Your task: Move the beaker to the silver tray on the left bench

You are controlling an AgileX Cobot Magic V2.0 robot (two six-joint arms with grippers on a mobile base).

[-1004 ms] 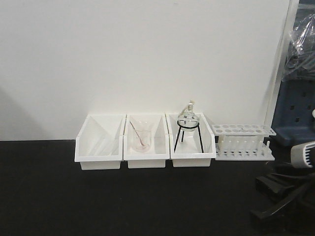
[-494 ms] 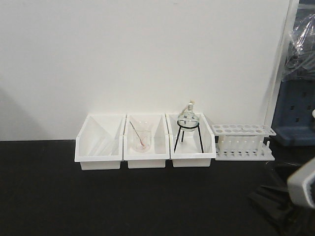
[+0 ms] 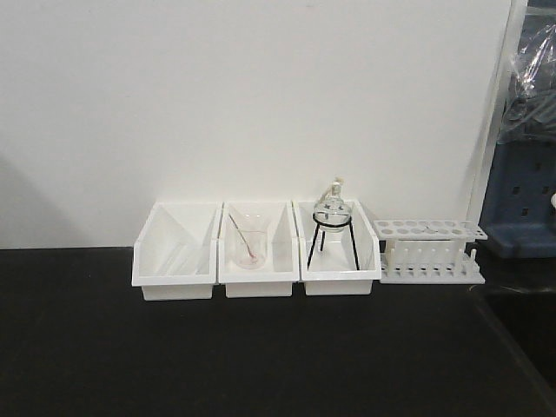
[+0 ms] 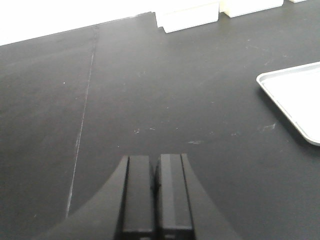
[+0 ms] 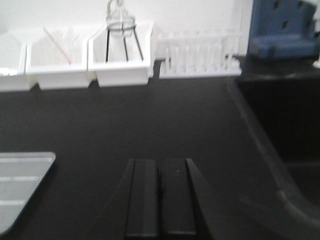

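On the black tabletop [image 3: 261, 356], the small clear glass beaker with a pouring spout does not show in any view, so the step in hand looks like finding it. The flat silver metal tray [image 4: 295, 95] lies empty at the right edge of the left wrist view.

The left gripper [image 4: 154, 165] and the right gripper [image 5: 159, 170] both have their fingers pressed together and hold nothing.

By the far wall, the glass beaker with a pinkish rod [image 3: 250, 248] stands in the middle white plastic bin [image 3: 257, 282]. The round glass flask on a black wire stand [image 3: 332, 213] sits in the bin beside it. Neither is the target.

The right wrist view is soft, so the beaker may simply be out of frame. It would be best to locate it first, then spread a gripper before coming near.
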